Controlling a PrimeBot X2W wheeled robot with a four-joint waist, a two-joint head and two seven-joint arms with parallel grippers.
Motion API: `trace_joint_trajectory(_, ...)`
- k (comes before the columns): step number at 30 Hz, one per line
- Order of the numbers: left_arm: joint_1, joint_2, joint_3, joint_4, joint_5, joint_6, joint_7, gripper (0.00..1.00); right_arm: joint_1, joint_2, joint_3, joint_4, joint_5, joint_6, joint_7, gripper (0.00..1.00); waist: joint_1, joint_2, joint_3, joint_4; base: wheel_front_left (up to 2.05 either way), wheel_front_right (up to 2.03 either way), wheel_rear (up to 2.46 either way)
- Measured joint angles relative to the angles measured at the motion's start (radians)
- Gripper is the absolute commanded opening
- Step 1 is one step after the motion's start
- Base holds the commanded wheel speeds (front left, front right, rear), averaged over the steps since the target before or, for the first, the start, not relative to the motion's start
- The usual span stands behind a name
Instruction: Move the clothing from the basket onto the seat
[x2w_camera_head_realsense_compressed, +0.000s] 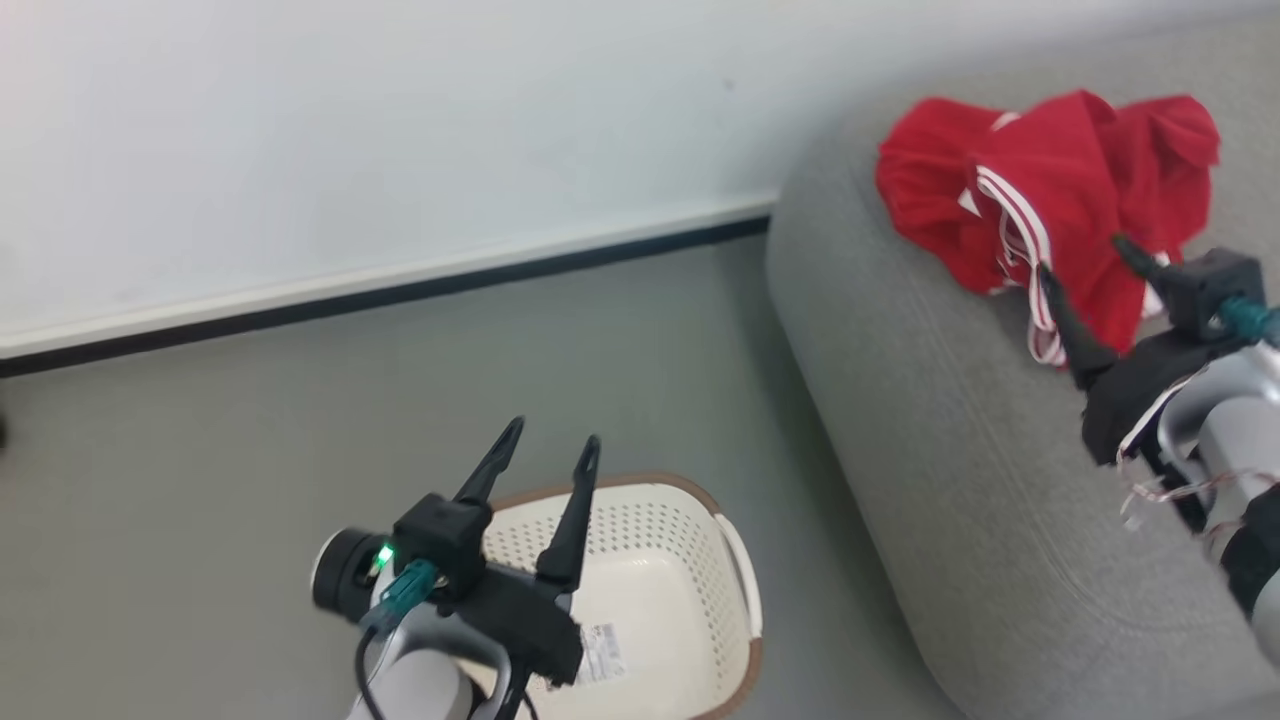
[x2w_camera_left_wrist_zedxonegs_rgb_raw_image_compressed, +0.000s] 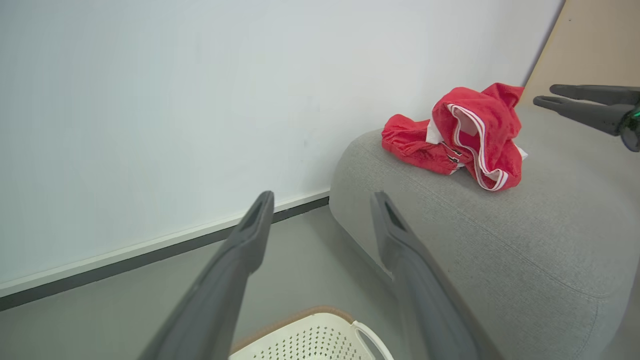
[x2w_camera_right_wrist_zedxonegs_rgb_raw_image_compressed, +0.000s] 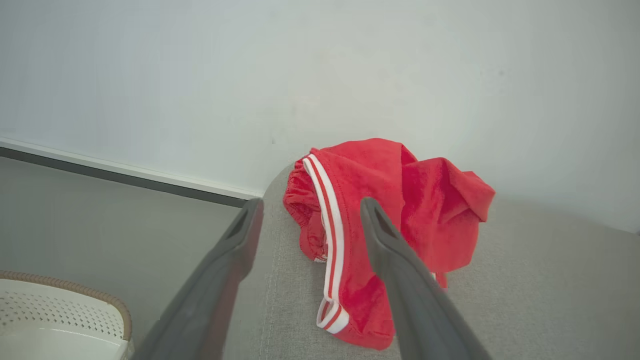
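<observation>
Both spread (empty): left end effector (x2w_camera_head_realsense_compressed: 553, 434), right end effector (x2w_camera_head_realsense_compressed: 1082, 256)

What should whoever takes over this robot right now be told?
Left claw: open, empty, hanging over the basket.
Right claw: open, empty, over the seat, close to the red clothing but not gripping it.
So far: the clothing lies in a crumpled heap on the seat's end near the wall. What shows of the basket's inside looks empty.
Left: the left claw hides part of the basket, and I cannot tell whether the heap is one piece or two, so check both. The clothing still has to go into the basket.
</observation>
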Motion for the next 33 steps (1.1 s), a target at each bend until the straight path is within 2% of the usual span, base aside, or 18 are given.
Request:
trace_joint_trajectory(3,0.033,0.006,0.024,0.006,-0.015,0.001,-0.01,1.0,0.044,0.02,-0.014,-0.015,0.016,-0.006,0.0,1.0,0.0001,0.0001,-0.031,0.031,0.0,0.0,0.0)
trace_joint_trajectory(8,0.089,0.024,0.07,0.009,-0.036,0.01,-0.019,1.0,0.142,0.063,-0.036,-0.067,0.051,-0.035,0.0,1.0,0.0001,0.0001,-0.084,0.081,0.0,0.0,0.0)
trace_joint_trajectory(18,0.222,0.064,0.173,-0.013,-0.051,0.021,-0.035,1.0,0.368,0.121,-0.075,-0.255,0.086,-0.13,0.0,1.0,0.0001,0.0001,-0.182,0.164,0.0,0.0,0.0)
trace_joint_trajectory(23,0.276,0.068,0.212,-0.036,-0.05,0.027,-0.038,1.0,0.463,0.129,-0.089,-0.363,0.086,-0.19,0.0,1.0,0.0001,0.0001,-0.217,0.184,0.0,0.0,0.0)
trace_joint_trajectory(33,0.369,0.069,0.272,-0.067,-0.016,0.027,-0.045,1.0,0.666,0.138,-0.128,-0.563,0.068,-0.24,0.0,1.0,0.0002,0.0002,-0.251,0.181,0.0,0.0,0.0)
